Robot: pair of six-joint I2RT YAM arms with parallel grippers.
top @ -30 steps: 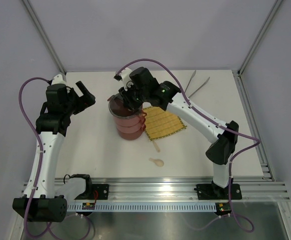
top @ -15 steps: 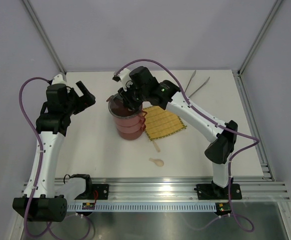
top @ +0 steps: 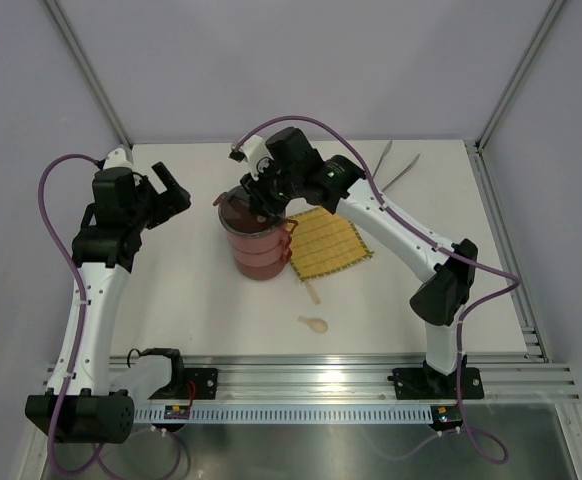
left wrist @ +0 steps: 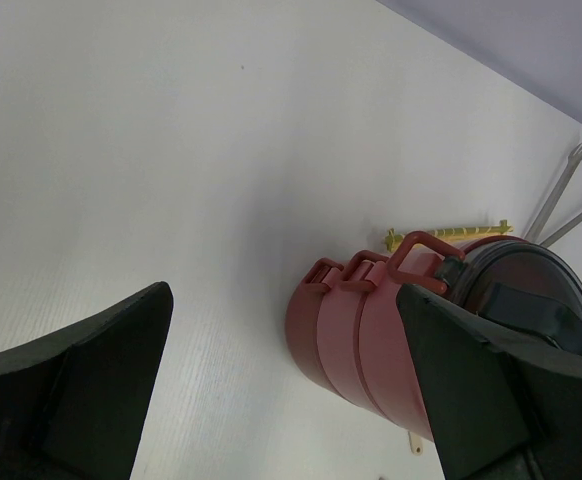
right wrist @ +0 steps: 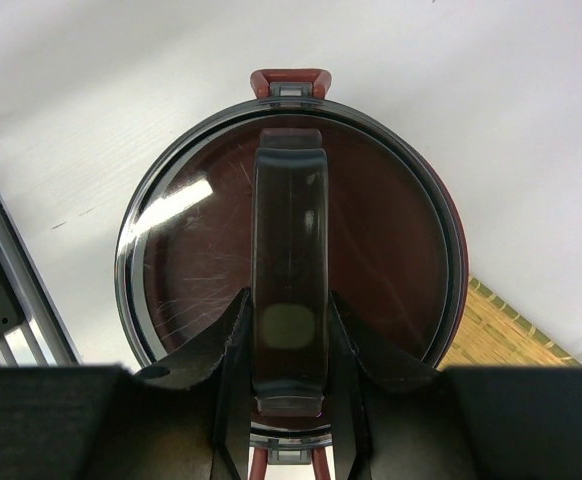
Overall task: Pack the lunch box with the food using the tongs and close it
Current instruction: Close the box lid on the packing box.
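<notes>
The lunch box (top: 258,252) stands as a dark-red stack of tiers left of the mat, also seen from the side in the left wrist view (left wrist: 371,335). Its grey see-through top lid (right wrist: 186,250) sits on the stack, with red clips (right wrist: 291,80) at its rim. My right gripper (right wrist: 289,325) (top: 268,198) is shut on the lid's arched handle (right wrist: 289,230) from above. My left gripper (top: 172,194) (left wrist: 281,300) hangs open to the left of the box, holding nothing. The tongs (top: 397,167) (left wrist: 569,195) lie at the far right. The food is hidden.
A yellow woven mat (top: 327,246) (right wrist: 501,338) lies just right of the lunch box. A small cream spoon (top: 313,323) rests nearer the front edge, and a pale stick end (top: 312,291) pokes out below the mat.
My right wrist has shifted slightly towards the far side, still gripping the lid handle. The left arm has not moved.
</notes>
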